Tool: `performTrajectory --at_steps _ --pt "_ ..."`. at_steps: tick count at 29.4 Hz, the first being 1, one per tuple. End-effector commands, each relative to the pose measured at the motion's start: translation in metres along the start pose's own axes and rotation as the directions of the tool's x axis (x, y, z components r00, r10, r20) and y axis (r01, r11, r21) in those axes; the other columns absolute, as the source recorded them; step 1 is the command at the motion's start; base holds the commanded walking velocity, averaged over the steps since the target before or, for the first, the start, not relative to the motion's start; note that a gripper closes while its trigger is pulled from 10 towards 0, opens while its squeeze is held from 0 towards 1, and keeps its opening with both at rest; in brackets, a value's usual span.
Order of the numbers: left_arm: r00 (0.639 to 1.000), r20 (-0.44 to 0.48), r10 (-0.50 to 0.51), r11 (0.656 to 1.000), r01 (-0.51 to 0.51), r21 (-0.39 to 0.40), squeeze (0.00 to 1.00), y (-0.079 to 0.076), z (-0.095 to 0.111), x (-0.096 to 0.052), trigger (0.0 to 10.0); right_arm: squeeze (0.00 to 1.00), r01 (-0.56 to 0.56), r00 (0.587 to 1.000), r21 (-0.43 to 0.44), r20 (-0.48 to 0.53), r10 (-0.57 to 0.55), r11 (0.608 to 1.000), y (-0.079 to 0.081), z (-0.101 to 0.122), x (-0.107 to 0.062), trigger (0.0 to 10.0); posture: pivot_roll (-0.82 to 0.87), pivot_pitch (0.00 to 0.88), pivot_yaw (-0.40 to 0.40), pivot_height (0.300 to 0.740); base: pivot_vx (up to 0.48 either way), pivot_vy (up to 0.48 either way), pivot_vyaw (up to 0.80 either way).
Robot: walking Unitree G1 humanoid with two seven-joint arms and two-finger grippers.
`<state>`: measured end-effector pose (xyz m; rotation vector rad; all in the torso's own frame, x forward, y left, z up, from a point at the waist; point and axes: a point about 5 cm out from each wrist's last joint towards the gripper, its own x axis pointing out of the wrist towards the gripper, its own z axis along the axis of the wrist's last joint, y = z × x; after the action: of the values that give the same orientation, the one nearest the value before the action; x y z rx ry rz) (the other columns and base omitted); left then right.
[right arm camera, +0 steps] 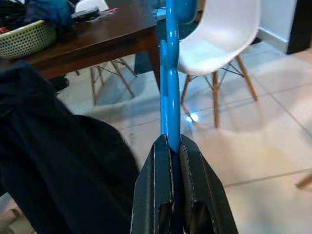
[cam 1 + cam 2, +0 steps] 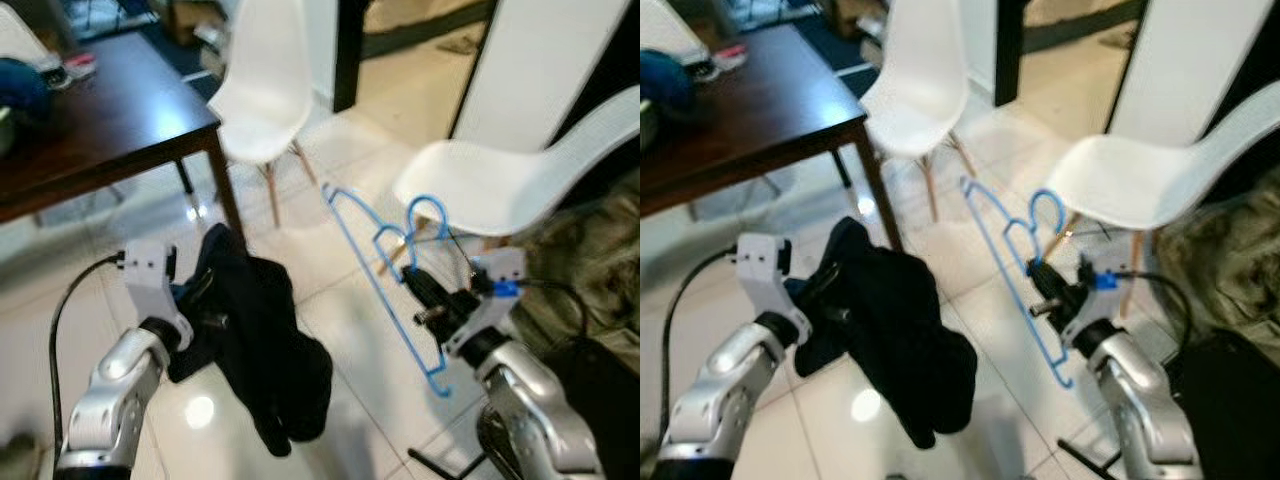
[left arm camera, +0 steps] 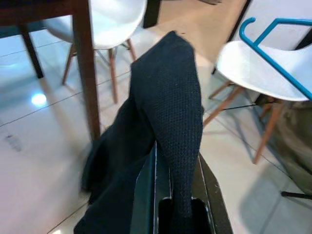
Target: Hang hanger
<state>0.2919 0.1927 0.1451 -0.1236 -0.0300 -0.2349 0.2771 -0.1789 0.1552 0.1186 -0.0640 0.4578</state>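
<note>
Above the pale tiled floor (image 2: 330,290), the right gripper (image 1: 171,146) is clamping a blue hanger (image 2: 385,285) beside a white chair (image 2: 520,180), while the left gripper (image 3: 173,161) is pinching what looks like a dark garment (image 2: 260,340).

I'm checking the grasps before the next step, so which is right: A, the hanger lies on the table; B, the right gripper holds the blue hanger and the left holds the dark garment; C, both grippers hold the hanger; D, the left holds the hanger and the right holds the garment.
B: the right gripper is shut on the blue hanger, and the left gripper is shut on the dark garment, which hangs from it.
</note>
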Motion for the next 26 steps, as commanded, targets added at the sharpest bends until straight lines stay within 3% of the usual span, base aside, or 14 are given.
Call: performTrajectory --at_steps 1,9,13,16,19,21,23,26 --pt "1.000 0.016 -0.012 1.000 0.012 0.018 0.00 -0.002 0.002 0.000 10.0 0.00 0.028 1.000 0.004 -0.008 -0.028 1.000 -0.005 -0.002 -0.005 10.0 -0.02 0.178 0.038 0.740 0.304 0.000 0.00" --pt "0.997 0.068 -0.042 0.999 0.040 0.027 0.00 -0.002 0.014 0.003 10.0 0.00 0.052 0.999 0.029 -0.018 -0.051 0.998 -0.008 -0.004 -0.005 10.0 -0.01 0.170 0.036 0.740 0.310 0.000 0.00" --pt "0.979 0.146 -0.139 0.990 0.135 0.036 0.00 -0.013 0.039 0.013 10.0 0.00 0.068 0.997 0.056 -0.026 -0.066 0.996 -0.010 -0.006 -0.004 10.0 -0.02 0.163 0.038 0.740 0.325 0.000 0.00" --pt "0.958 0.210 -0.193 0.981 0.182 0.071 0.00 -0.020 0.063 0.021 10.0 0.00 0.070 0.997 0.057 -0.029 -0.069 0.996 -0.010 -0.007 -0.004 10.0 -0.02 0.157 0.043 0.740 0.322 0.000 -0.77" --pt "0.958 0.210 -0.193 0.981 0.182 0.071 0.00 -0.020 0.063 0.021 10.0 0.00 0.070 0.997 0.057 -0.029 -0.069 0.996 -0.010 -0.007 -0.004 10.0 -0.02 0.157 0.043 0.740 0.315 0.000 -0.77" --pt "0.938 0.286 -0.197 0.979 0.170 0.115 0.00 -0.016 0.094 0.029 10.0 0.00 0.075 0.997 0.057 -0.025 -0.074 0.996 -0.009 -0.007 -0.004 10.0 -0.02 0.152 0.048 0.740 0.311 0.000 -0.39" --pt "0.938 0.286 -0.197 0.979 0.170 0.115 0.00 -0.016 0.094 0.029 10.0 0.00 0.075 0.997 0.057 -0.025 -0.074 0.996 -0.009 -0.007 -0.004 10.0 -0.02 0.152 0.048 0.740 0.311 0.000 0.00" --pt "0.909 0.373 -0.185 0.974 0.121 0.189 0.00 -0.004 0.136 0.036 10.0 0.00 0.071 0.997 0.052 -0.016 -0.070 0.996 -0.008 -0.008 -0.004 10.0 -0.01 0.143 0.051 0.740 0.315 0.000 0.00"
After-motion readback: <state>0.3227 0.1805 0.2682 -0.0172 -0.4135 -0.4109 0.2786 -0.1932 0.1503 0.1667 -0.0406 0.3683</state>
